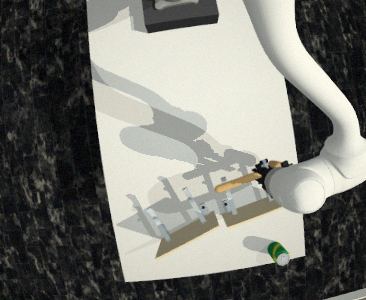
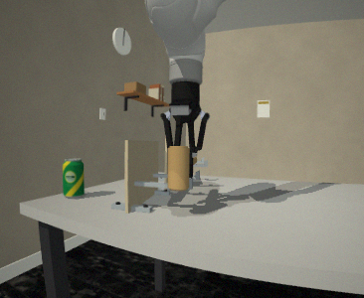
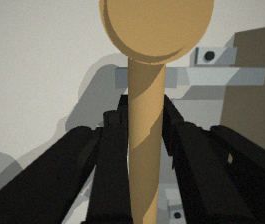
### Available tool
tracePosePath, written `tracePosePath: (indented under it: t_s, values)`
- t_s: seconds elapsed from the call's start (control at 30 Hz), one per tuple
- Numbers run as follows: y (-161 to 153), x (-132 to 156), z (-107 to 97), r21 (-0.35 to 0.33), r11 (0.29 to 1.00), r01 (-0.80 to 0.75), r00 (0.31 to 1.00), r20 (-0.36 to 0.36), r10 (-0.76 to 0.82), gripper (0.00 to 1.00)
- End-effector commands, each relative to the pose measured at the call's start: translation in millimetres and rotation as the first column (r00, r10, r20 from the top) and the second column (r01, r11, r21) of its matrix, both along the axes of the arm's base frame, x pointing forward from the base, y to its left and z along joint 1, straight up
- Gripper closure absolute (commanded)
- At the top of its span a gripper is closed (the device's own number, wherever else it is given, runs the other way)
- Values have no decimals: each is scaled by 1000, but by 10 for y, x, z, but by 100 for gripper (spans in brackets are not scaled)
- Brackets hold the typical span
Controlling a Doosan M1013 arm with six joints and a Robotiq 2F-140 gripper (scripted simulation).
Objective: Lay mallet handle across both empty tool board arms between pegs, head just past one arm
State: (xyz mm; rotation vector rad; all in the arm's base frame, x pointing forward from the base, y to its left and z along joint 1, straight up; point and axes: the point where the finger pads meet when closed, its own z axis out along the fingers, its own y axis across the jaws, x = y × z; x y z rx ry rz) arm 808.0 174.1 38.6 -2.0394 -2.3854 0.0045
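Note:
The mallet (image 1: 238,182) has a tan wooden handle and a round tan head (image 2: 178,168). It lies at the right-hand tool board (image 1: 253,212), with its handle crossing a grey arm (image 3: 218,75) of that board. My gripper (image 1: 264,170) comes down from above and is shut on the mallet's handle (image 3: 144,145), with one black finger on each side; the head (image 3: 155,27) is at the far end. The empty tool board (image 1: 188,235) stands just left of it, and its grey arms (image 1: 150,217) reach out over the table.
A green and yellow can (image 1: 278,252) stands near the table's front right corner and also shows in the exterior view (image 2: 73,177). The arm's dark base (image 1: 180,12) is at the far end of the table. A wall shelf (image 2: 142,96) hangs behind.

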Motion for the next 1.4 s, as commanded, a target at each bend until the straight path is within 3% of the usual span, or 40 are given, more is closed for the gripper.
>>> tracePosePath:
  t_s: [0.0, 0.07, 0.27, 0.33, 0.63, 0.73, 0.77, 1.07, 1.3, 1.37]
  values:
    - [1, 7, 431, 1, 1000, 0, 1000, 1, 0, 90]
    - [1, 4, 643, 1, 1000, 0, 1000, 1, 0, 90]
    - [-99, 35, 675, 1, 1000, 0, 1000, 1, 0, 90]
    - [-449, 136, 705, 1, 1000, 0, 1000, 1, 0, 90]
    - [-1477, 337, 792, 1, 1000, 0, 1000, 1, 0, 90]
    - [-1596, 352, 802, 1, 1000, 0, 1000, 1, 0, 90]
    - [-1933, 384, 830, 1, 1000, 0, 1000, 1, 0, 90]
    - [-2918, 397, 911, 1, 1000, 0, 1000, 1, 0, 90]
    - [-2959, 397, 915, 1, 999, -38, 999, 1, 38, 90]
    - [-2959, 399, 916, 1, 994, -110, 994, 1, 110, 90]
